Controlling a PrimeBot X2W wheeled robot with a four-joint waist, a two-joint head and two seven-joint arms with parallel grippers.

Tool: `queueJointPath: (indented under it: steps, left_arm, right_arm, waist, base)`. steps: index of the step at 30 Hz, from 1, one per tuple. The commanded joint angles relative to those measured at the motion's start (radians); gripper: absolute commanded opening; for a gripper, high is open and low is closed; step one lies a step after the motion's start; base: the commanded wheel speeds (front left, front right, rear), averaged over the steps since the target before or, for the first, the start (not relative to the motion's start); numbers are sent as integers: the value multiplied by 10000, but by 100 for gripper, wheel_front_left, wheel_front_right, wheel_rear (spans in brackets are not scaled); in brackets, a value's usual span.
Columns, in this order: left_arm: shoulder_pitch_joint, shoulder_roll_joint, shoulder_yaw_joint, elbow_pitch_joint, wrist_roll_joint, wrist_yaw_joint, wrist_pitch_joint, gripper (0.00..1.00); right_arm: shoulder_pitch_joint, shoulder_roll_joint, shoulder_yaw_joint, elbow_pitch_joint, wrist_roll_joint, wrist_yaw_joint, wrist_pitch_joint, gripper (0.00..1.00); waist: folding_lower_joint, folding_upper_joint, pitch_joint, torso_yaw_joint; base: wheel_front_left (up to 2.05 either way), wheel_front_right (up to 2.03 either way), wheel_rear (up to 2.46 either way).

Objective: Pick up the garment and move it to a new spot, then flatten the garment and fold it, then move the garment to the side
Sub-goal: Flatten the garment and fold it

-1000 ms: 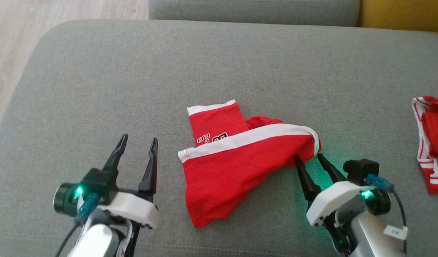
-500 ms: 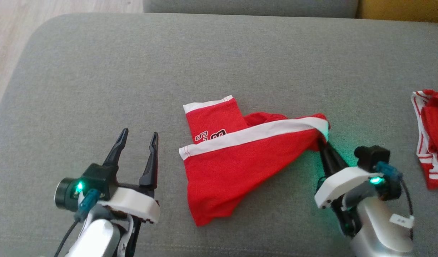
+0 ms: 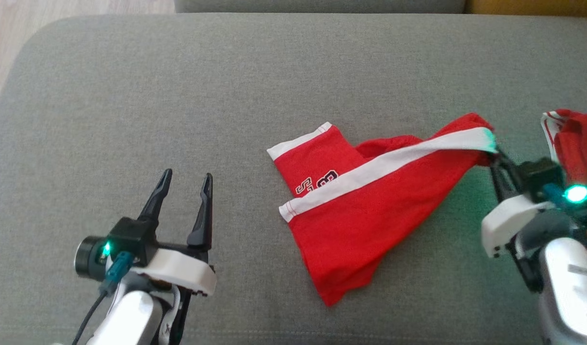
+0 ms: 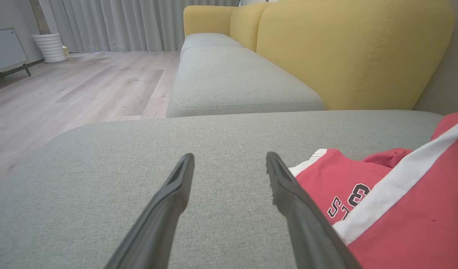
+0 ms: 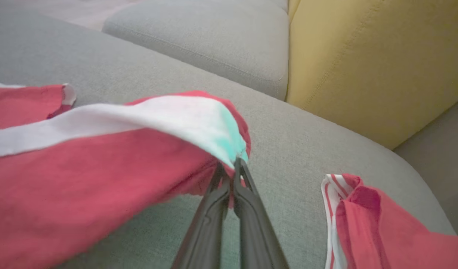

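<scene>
- The right end effector (image 3: 495,154) was clenched on the right-hand corner of the red garment (image 3: 360,211), pinching it at the end of its white band (image 3: 394,160). That corner was raised off the grey seat cushion (image 3: 178,96).
- The rest of the garment lay crumpled near the middle of the cushion. A printed panel (image 3: 317,165) with a white hem stuck out on its far left side.
- The left end effector (image 3: 187,176) was released, fingers spread. It hovered over bare cushion to the left of the garment and touched nothing.
- A second, red-and-white striped garment (image 3: 573,143) lay at the cushion's right edge, close beside the right end effector.
- The task looked to be at its very start, with one corner gripped and most of the cloth lying on the cushion. Carrying it to a new spot, flattening, folding and moving it aside all appeared to remain.
</scene>
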State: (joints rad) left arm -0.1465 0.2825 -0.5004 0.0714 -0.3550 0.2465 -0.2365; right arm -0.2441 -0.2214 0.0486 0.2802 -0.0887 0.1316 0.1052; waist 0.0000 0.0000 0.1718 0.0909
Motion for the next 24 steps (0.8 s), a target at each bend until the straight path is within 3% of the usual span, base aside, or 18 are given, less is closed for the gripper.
queueJointPath:
  steps: [1,9,18,19,20,24]
  left_arm:
    - [-498,92,428,-226,-93,-26,-112,100]
    - [-622,16,368,-99,-128,-123,-155,100]
    - [-612,70,372,-3,-199,-172,-172,100]
    - [-589,77,372,5,-207,-162,-173,100]
    - [-566,85,372,13,-213,-152,-173,100]
    - [-463,117,346,52,-245,-126,-158,100]
  right_arm:
    - [37,-273,733,-547,-112,-9,344,0]
    - [146,-436,2642,72,205,-9,1223,0]
    - [95,31,2293,752,585,-9,821,0]
    - [130,104,2183,774,608,-9,742,29]
    - [183,192,2055,774,641,-9,659,100]
    - [576,648,1401,407,891,-9,128,100]
  waist:
    - [0,0,44,-16]
    - [0,0,164,-1]
    - [0,0,80,-18]
    - [0,0,41,-32]
    - [0,0,8,-48]
    - [0,0,-221,-98]
  base:
    - [0,0,0]
    - [0,0,0]
    - [0,0,0]
    - [0,0,0]
    - [0,0,0]
    - [0,0,0]
